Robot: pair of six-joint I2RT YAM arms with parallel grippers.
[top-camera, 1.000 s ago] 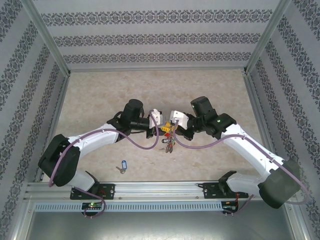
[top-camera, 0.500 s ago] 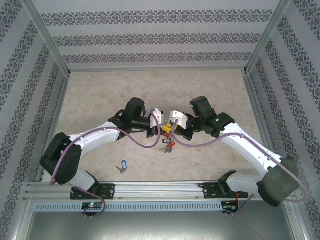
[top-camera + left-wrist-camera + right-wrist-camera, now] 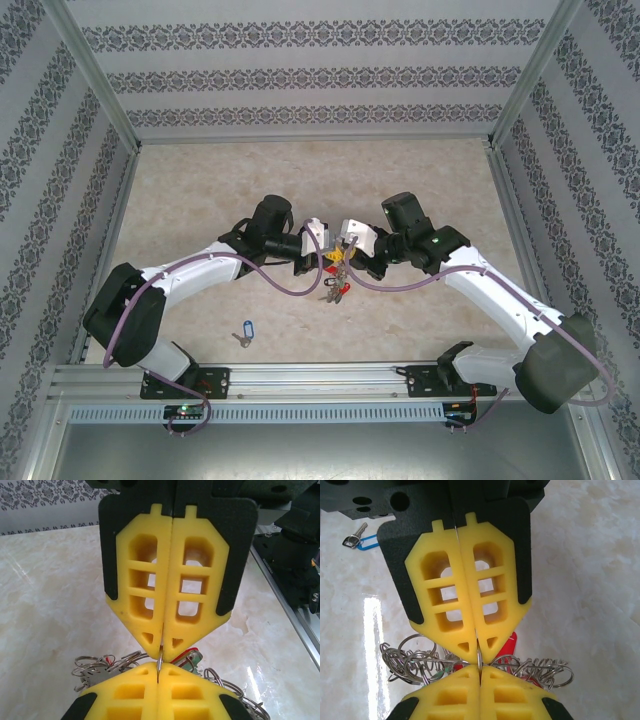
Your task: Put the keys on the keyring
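Observation:
Both grippers meet tip to tip above the middle of the table. My left gripper [image 3: 326, 258] [image 3: 158, 675] is shut on the thin edge of the keyring [image 3: 159, 662] [image 3: 479, 657]. Facing it, my right gripper [image 3: 345, 255] [image 3: 480, 672] is shut on the same ring. Small wire rings, keys and a red tag [image 3: 509, 644] [image 3: 194, 656] hang in a bunch [image 3: 335, 287] below the fingertips. A key with a blue tag [image 3: 245, 333] [image 3: 359, 541] lies alone on the table near the left arm's base.
The marble-patterned table [image 3: 200, 190] is walled by patterned panels on three sides. An aluminium rail [image 3: 320, 378] with the arm bases runs along the near edge. Purple cables [image 3: 285, 290] droop under both forearms.
My left gripper's jaws have closed onto the ring. The left arm has shifted slightly right, and the hanging bunch has swung a little.

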